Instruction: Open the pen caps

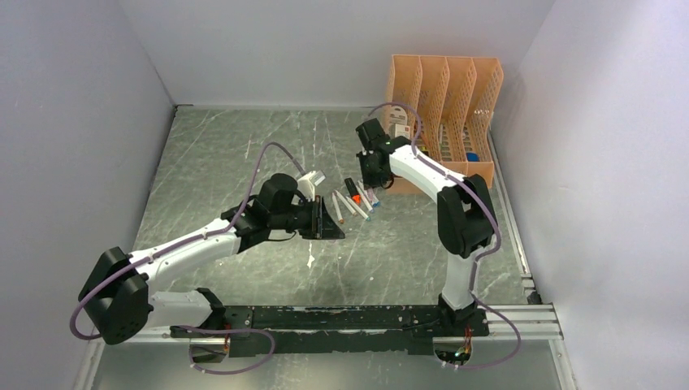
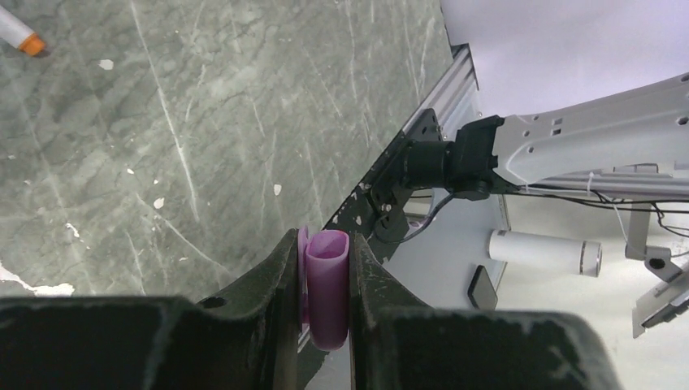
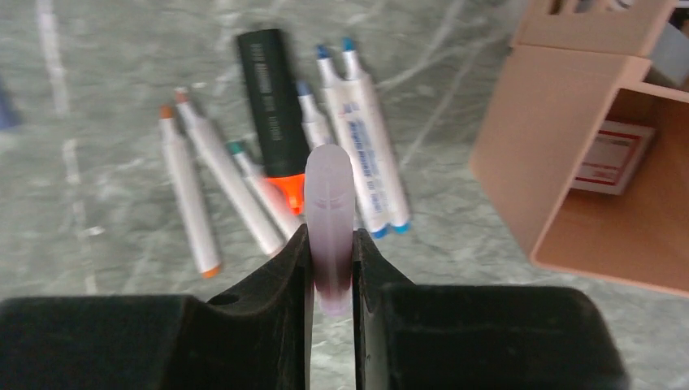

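My left gripper [image 2: 323, 244] is shut on a purple pen cap [image 2: 327, 284], whose hollow open end faces the camera; in the top view this gripper [image 1: 331, 221] hangs left of the pens. My right gripper [image 3: 331, 236] is shut on a pale purple highlighter barrel [image 3: 329, 203] and holds it above the pens; it also shows in the top view [image 1: 372, 175]. Below it lie a black marker with an orange end [image 3: 272, 106] and several white pens [image 3: 227, 183] with orange, teal and blue caps. The pens lie in a group in the top view [image 1: 357, 201].
An orange file organizer [image 3: 561, 162] stands right of the pens, at the back right in the top view [image 1: 443, 106]. An orange-ended pen [image 2: 18, 32] shows at the top left of the left wrist view. A small white object [image 1: 313, 179] sits by the left wrist.
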### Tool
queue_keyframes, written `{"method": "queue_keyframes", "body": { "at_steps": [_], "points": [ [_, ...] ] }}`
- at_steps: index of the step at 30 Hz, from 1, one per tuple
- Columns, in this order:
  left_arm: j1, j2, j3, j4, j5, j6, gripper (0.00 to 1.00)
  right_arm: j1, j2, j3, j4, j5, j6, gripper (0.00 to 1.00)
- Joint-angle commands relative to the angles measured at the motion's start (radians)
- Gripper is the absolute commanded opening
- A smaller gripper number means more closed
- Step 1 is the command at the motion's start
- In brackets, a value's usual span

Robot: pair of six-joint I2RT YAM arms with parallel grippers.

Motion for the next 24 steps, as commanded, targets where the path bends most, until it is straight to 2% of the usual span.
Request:
{"method": "queue_keyframes", "body": {
  "at_steps": [1,9,11,14,20,24],
  "points": [
    [-0.002,-0.012,0.027,-0.074,-0.059,0.031,0.07,0.022,0.057,0.034,-0.042,0.139,-0.061,0.03],
    [0.006,-0.004,0.051,-0.142,-0.148,0.045,0.07,0.051,0.112,0.035,-0.027,0.12,-0.068,0.14],
    [0.02,0.019,0.084,-0.18,-0.178,0.062,0.07,0.051,0.112,0.017,-0.018,0.109,-0.064,0.24],
    [0.066,0.08,0.162,-0.257,-0.208,0.099,0.07,0.051,0.103,-0.009,-0.001,0.099,-0.06,0.31],
    [0.229,0.212,0.284,-0.33,-0.195,0.186,0.07,0.051,0.076,-0.029,0.013,0.057,-0.064,0.35],
    [0.275,0.335,0.406,-0.426,-0.313,0.275,0.08,0.045,0.0,-0.079,0.037,0.015,-0.051,0.37]
  ]
}}
